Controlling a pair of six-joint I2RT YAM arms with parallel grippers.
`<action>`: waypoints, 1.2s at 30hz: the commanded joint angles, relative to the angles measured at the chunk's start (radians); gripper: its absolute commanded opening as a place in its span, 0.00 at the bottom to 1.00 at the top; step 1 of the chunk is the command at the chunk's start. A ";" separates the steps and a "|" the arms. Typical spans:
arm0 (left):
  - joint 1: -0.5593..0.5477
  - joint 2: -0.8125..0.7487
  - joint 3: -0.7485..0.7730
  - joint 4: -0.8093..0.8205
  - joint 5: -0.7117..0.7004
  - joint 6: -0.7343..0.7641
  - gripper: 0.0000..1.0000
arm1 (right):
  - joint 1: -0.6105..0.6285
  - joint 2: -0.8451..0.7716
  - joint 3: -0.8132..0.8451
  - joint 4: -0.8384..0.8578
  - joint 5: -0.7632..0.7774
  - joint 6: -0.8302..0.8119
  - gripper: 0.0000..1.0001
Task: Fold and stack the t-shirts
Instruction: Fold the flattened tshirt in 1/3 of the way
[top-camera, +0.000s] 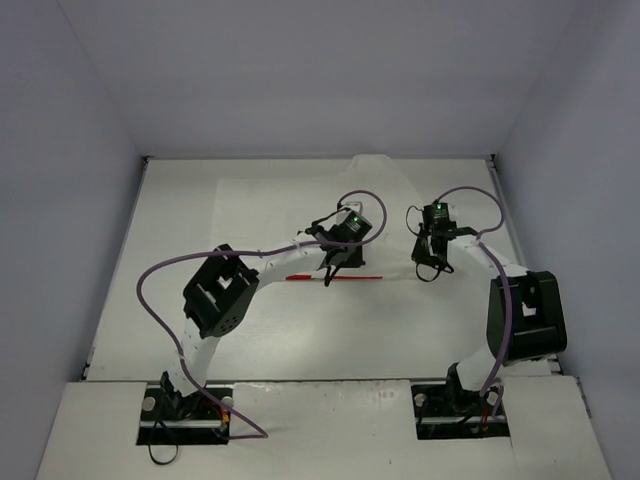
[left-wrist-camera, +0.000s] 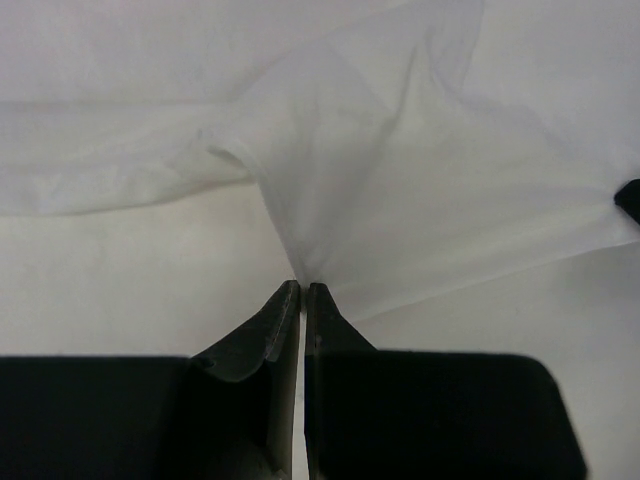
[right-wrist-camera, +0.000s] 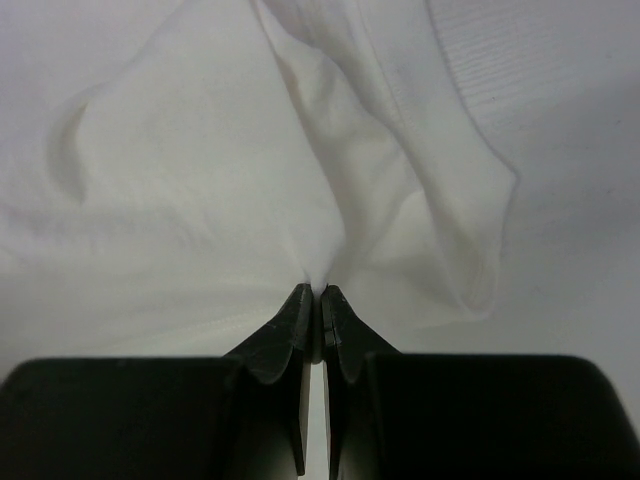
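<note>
The white t-shirt (top-camera: 275, 210) lies on the white table, hard to tell from it. A thin red strip of its print (top-camera: 340, 277) shows at a fold edge in the top view. My left gripper (top-camera: 329, 276) is shut on a pinch of the cloth by that strip; in the left wrist view the cloth (left-wrist-camera: 400, 190) rises in a tent from the closed tips (left-wrist-camera: 302, 287). My right gripper (top-camera: 432, 270) is shut on another pinch to the right; the cloth (right-wrist-camera: 200, 190) bunches into folds at its tips (right-wrist-camera: 317, 291).
Pale walls (top-camera: 90, 120) close the table in on three sides. The table's raised edge (top-camera: 115, 280) runs along the left and the back. Purple cables (top-camera: 150, 280) loop above both arms. A dark tip (left-wrist-camera: 630, 200) shows at the right edge of the left wrist view.
</note>
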 joint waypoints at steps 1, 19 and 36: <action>0.004 -0.013 0.016 0.019 -0.064 -0.037 0.00 | -0.017 0.009 -0.007 0.047 0.076 0.003 0.00; 0.011 -0.060 0.047 -0.038 -0.096 0.042 0.61 | -0.030 -0.030 -0.017 0.047 0.060 0.005 0.41; 0.229 -0.249 -0.127 -0.037 -0.010 0.300 0.17 | -0.029 0.110 0.305 0.040 -0.079 -0.216 0.00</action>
